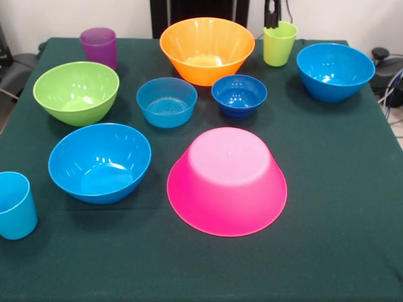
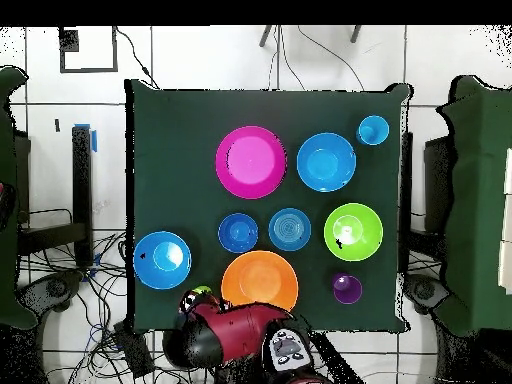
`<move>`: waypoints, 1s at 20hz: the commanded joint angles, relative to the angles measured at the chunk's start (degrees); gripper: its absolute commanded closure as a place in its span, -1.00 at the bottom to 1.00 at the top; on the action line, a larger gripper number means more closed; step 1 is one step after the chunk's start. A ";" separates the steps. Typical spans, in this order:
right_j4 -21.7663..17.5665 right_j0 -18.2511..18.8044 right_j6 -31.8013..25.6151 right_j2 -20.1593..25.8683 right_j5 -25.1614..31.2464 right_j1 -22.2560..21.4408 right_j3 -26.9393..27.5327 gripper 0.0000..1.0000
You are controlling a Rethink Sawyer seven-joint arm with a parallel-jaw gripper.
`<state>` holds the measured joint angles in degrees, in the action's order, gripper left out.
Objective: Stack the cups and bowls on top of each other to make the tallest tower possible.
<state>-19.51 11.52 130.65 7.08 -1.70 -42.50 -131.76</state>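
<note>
Black fingers (image 1: 272, 19) above yellow-green cup (image 1: 279, 44)

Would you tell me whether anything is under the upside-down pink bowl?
The pink bowl sits rim-down on the green tablecloth, its flat base facing up with nothing on top. Its opaque wall hides the space beneath, so whether anything lies under it cannot be seen.

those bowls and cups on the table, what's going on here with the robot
Nothing is stacked yet. The gripper hangs just above the yellow-green cup at the back of the green table; it is shut. The big pink bowl lies upside down near the middle, apart from the rest. The orange bowl, small dark-blue bowl, the other bowls and the purple cup stand upright and separate.
</note>
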 commanded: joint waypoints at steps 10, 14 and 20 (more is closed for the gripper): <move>-3.95 -0.95 4.55 -6.21 -3.62 8.79 1.61 1.00; -5.17 0.84 4.90 -8.00 -7.19 12.38 1.89 1.00; -1.76 1.95 8.43 -11.21 -11.17 16.94 2.28 1.00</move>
<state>-21.68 12.67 130.65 -3.61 -8.07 -32.55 -131.74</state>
